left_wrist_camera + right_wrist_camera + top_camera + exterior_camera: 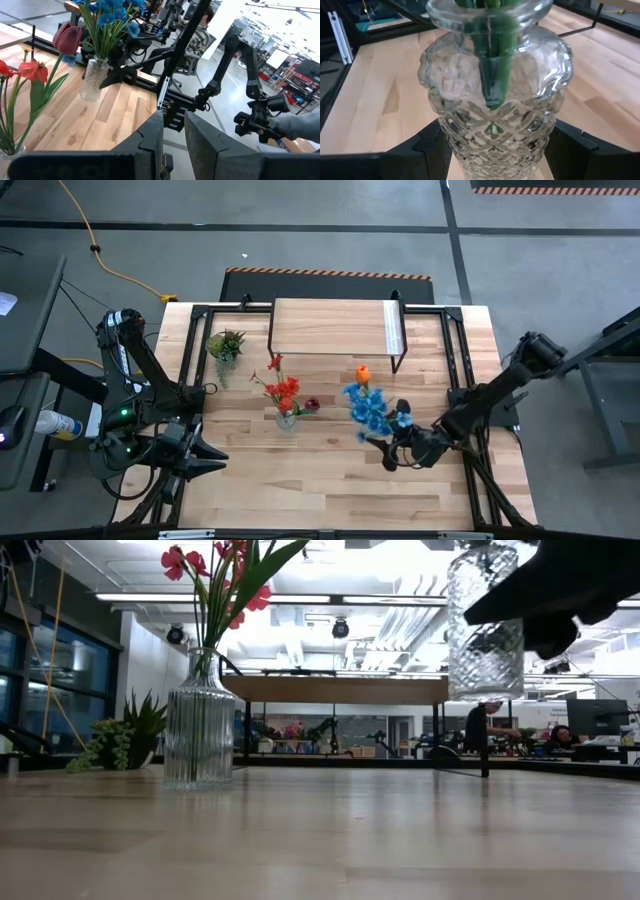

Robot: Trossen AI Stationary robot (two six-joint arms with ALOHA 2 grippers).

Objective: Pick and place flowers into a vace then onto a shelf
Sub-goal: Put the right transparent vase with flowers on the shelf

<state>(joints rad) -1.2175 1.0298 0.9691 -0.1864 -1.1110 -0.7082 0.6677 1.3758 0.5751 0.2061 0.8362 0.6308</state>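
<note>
Cut-glass vase (492, 125) base cropped; stems (492, 70) truncated

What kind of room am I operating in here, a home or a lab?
Most likely a robotics lab or open workshop: bare concrete floor with hazard-striped tape, more robot arms on stands beyond the table, and a seated person at a workstation.
</note>
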